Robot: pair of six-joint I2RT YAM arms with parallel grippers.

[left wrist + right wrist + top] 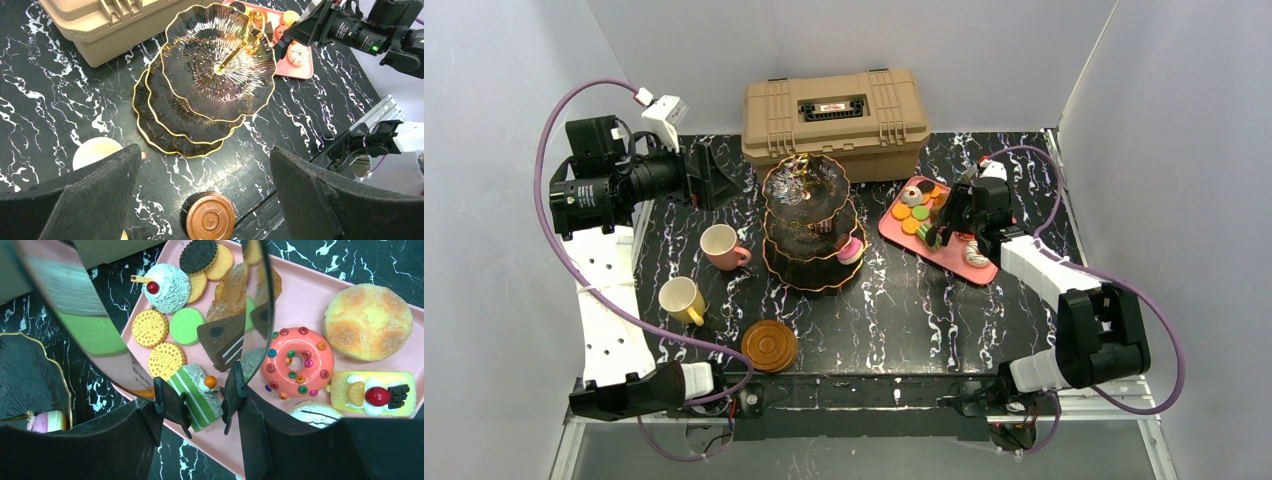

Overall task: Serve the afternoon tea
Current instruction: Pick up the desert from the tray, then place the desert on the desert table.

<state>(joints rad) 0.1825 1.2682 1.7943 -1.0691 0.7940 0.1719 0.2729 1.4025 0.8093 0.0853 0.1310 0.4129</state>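
Nearest you, the brown saucers (769, 345) sit at the worktop's (924, 320) front edge, with the yellow cup (681, 299) and then the pink cup (721, 246) beyond them on the left. Mid-worktop, the three-tier stand (809, 225) carries one pink pastry (851, 250) on its lowest tier. To its right your right gripper (200, 405) hangs over the pink tray (310, 300), fingers partly open either side of the green layered slice (192, 390); you cannot tell whether they touch it. Farther back, your left gripper (716, 178) hovers with fingers spread wide and empty, and the tan toolbox (834, 110) stands behind the stand.
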